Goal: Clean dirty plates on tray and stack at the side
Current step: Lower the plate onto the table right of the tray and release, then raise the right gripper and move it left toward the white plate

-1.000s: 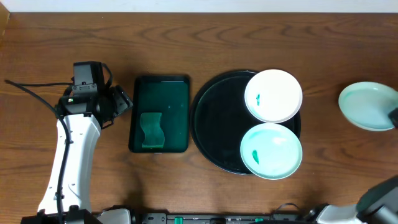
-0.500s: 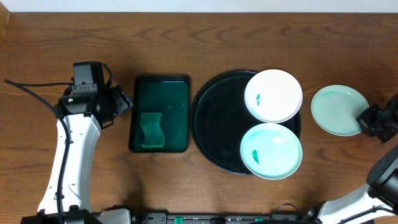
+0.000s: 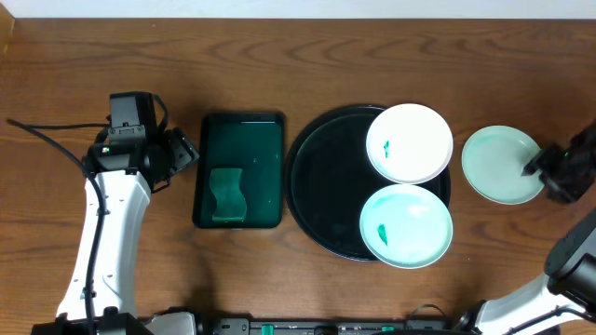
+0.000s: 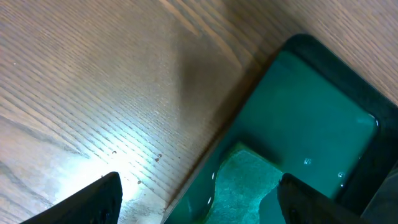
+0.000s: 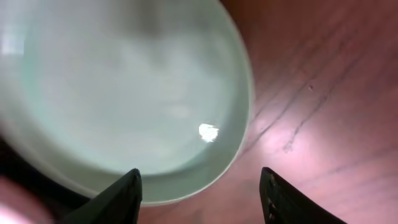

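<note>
On the right half of the round black tray lie two dirty plates: a white plate at the back and a pale mint plate at the front, each with a small green smear. A third mint plate rests on the table just right of the tray, with no smear showing. My right gripper is at this plate's right edge, open, its fingers apart around the rim without clamping it. My left gripper hangs open and holds nothing, over the left edge of the green tray.
A rectangular dark green tray holding a green sponge sits left of the black tray. The left arm stretches along the table's left side. Bare wood lies beyond the plates.
My right gripper carried the mint plate leftward to a spot beside the black tray, then opened and let it go. The left arm has not moved.
</note>
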### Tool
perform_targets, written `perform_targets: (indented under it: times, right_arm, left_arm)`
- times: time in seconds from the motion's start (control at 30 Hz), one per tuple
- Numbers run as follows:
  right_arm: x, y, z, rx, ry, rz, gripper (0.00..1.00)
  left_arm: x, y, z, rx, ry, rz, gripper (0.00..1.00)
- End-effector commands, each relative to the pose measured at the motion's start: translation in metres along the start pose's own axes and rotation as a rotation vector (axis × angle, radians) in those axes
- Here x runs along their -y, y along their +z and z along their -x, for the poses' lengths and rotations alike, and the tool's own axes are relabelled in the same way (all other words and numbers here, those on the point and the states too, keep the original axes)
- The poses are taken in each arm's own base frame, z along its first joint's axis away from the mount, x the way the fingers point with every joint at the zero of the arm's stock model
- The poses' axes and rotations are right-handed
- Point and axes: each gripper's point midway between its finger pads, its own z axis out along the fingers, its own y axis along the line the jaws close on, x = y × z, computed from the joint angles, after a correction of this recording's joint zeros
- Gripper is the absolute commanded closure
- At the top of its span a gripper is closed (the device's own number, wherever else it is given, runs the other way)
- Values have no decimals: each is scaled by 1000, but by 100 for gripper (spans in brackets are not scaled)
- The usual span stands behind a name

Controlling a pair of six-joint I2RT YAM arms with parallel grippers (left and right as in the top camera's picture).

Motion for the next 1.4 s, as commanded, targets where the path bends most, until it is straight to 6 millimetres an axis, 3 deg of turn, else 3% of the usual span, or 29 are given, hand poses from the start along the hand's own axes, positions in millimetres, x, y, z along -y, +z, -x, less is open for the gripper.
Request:
perform_targets:
  times: [0.0, 0.17, 0.5, 0.7, 0.9, 0.97, 1.0, 1.1, 1.2, 1.37]
  right_arm:
    - [-38, -27, 8, 44, -139, 44, 42]
    - [-85, -28, -6, 55, -357, 56, 41]
    - [-150, -15, -35, 95, -666, 88, 41]
    - [-167, 11, -51, 112, -740, 101, 40]
    - [-160, 43, -59, 138, -761, 73, 43]
    - [-159, 50, -61, 140, -761, 75, 56]
    - [-158, 52, -61, 143, -761, 76, 69]
    - [-161, 52, -59, 158, -762, 87, 95]
    - [-175, 48, -62, 159, -771, 169, 99]
    - [-220, 29, -78, 133, -765, 436, 99]
  left_arm:
    - [-1, -3, 6, 19, -1, 10, 20]
    - [-1, -3, 6, 19, -1, 10, 20]
    - [-1, -3, 6, 19, -1, 10, 20]
    - [-1, -3, 6, 19, -1, 10, 20]
    - [-1, -3, 6, 19, -1, 10, 20]
    - [-1, -3, 6, 19, -1, 10, 20]
    - [-1, -3, 6, 19, -1, 10, 20]
    - [-1, -3, 6, 19, -1, 10, 20]
    - [-1, -3, 6, 19, -1, 10, 20]
    - [-1, -3, 6, 19, -1, 10, 20]
